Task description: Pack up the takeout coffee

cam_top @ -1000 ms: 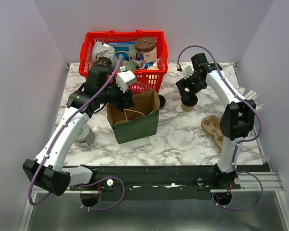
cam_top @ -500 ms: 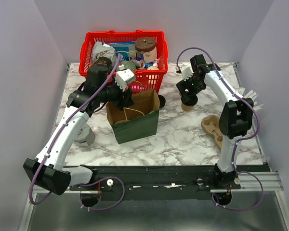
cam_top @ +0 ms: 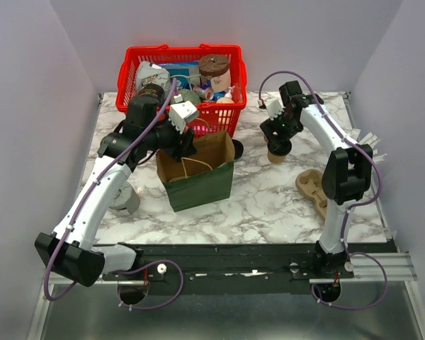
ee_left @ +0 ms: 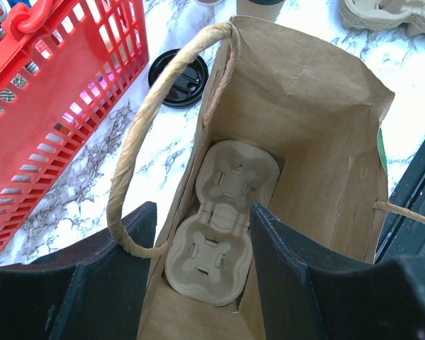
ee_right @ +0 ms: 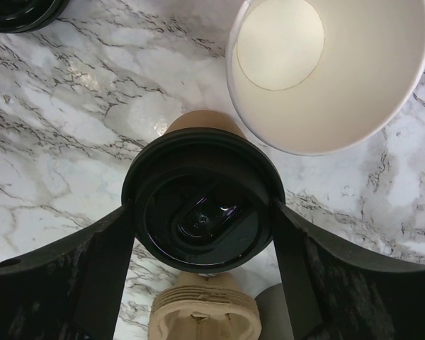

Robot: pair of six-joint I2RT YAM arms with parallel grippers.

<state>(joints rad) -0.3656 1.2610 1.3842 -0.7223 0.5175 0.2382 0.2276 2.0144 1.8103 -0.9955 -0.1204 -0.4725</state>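
Note:
The takeout coffee (ee_right: 202,205), a tan kraft cup with a black lid, stands on the marble at the back right (cam_top: 277,153). My right gripper (ee_right: 202,209) is straight above it (cam_top: 278,138), and its two fingers touch opposite sides of the lid. A second cup (ee_right: 326,64), open, with a white rim and white inside, stands just beyond it. My left gripper (ee_left: 202,212) is open at the rim of the brown paper bag (ee_left: 319,142), one finger outside its wall and one inside (cam_top: 186,145). A pulp two-cup carrier (ee_left: 223,227) lies in the bottom of the bag.
A red basket (cam_top: 180,57) full of goods stands behind the bag (cam_top: 198,177). A loose black lid (cam_top: 235,149) lies between the bag and the cups. Stacked pulp carriers (cam_top: 313,190) rest near the right arm. A grey cylinder (cam_top: 124,202) stands by the left arm.
The right gripper's jaws have drawn in onto the lidded cup. The left arm and the bag have barely moved.

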